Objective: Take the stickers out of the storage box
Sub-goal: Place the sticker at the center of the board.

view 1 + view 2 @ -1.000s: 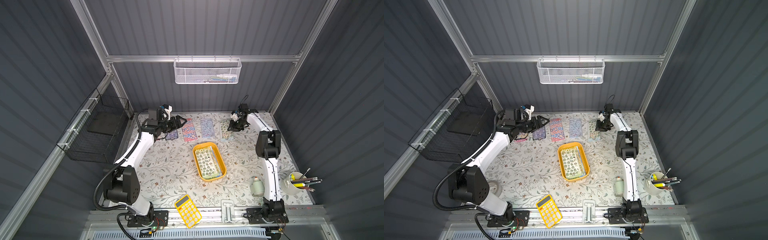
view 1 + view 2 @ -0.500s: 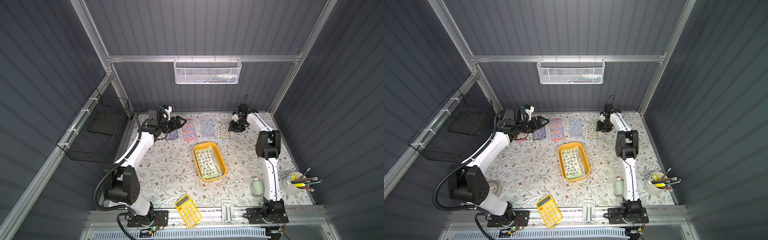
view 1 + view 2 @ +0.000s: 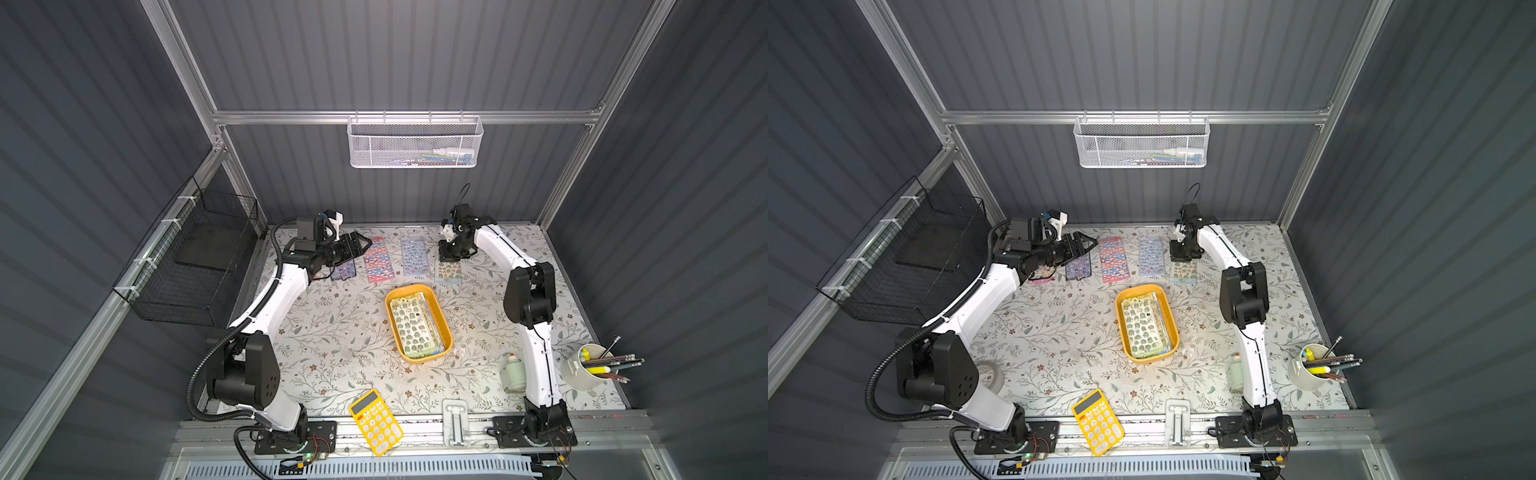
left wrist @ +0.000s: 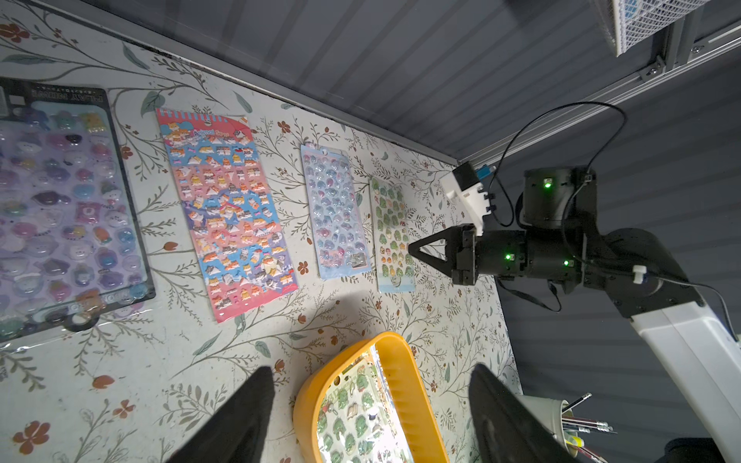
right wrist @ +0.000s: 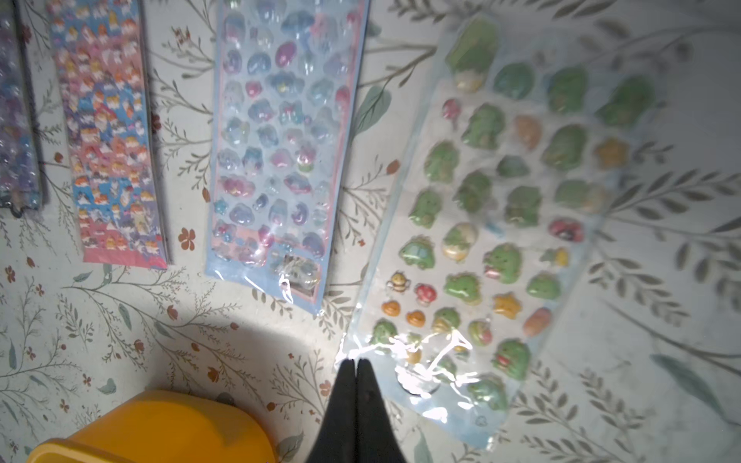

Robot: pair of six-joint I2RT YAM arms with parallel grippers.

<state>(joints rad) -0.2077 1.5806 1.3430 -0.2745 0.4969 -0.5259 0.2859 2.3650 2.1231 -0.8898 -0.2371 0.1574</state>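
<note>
Left wrist view, four sticker sheets (image 4: 228, 212) outside; one storage box (image 4: 403, 381)

Mustard storage box (image 3: 422, 359) mid-table holding stickers (image 3: 413, 326), other sheets (image 3: 378, 259) flat beyond

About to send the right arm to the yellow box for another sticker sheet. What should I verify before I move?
1. Right gripper unloaded: ok, jaws shut with nothing between them.
2. Green frog sheet out of the box: ok, it lies flat on the table.
3. Storage box emptied: not ok, sticker sheets lie inside.
4. Number of sheets left: cannot tell, they are stacked.
5. Left gripper out of the way: ok, open, near the purple sheet, apart from the box.
6. Right jaws ready to grasp: not ok, they must open first.
</note>
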